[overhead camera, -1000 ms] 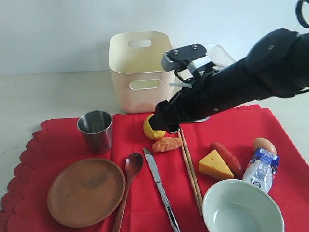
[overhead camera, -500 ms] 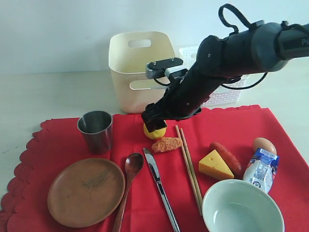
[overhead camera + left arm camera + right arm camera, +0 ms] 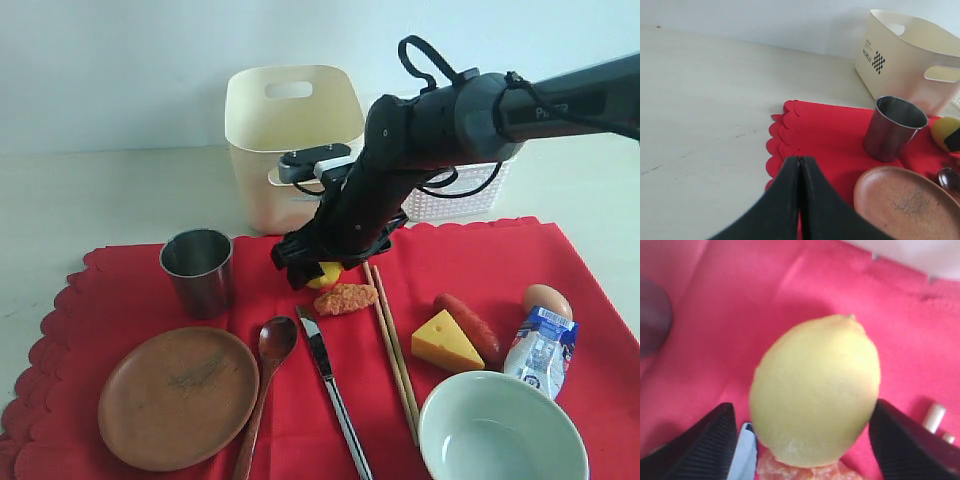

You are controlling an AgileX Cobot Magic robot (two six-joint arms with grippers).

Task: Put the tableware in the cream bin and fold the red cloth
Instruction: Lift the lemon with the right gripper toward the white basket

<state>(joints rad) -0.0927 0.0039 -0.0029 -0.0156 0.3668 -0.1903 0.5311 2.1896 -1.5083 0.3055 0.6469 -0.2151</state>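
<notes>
My right gripper (image 3: 310, 270) is down on the red cloth (image 3: 120, 300) in front of the cream bin (image 3: 290, 140). It is open, with its fingers (image 3: 715, 440) either side of a yellow lemon (image 3: 815, 390). The steel cup (image 3: 198, 268), wooden plate (image 3: 178, 397), wooden spoon (image 3: 268, 365), table knife (image 3: 333, 390), chopsticks (image 3: 395, 350) and pale bowl (image 3: 500, 435) all lie on the cloth. My left gripper (image 3: 800, 161) is shut and empty, held up off the cloth, facing its scalloped edge (image 3: 782, 135), the cup (image 3: 894, 127) and plate (image 3: 910, 200) from a distance. It does not show in the exterior view.
A fried piece (image 3: 345, 298) lies against the lemon. Cheese (image 3: 447, 342), a sausage (image 3: 468, 325), an egg (image 3: 547, 300) and a milk carton (image 3: 542, 350) sit on the cloth's right side. A white lattice basket (image 3: 455, 195) stands behind my right arm, beside the bin.
My right arm has swung left and come down, and its open fingers now stand around the lemon. Nothing on the cloth has moved.
</notes>
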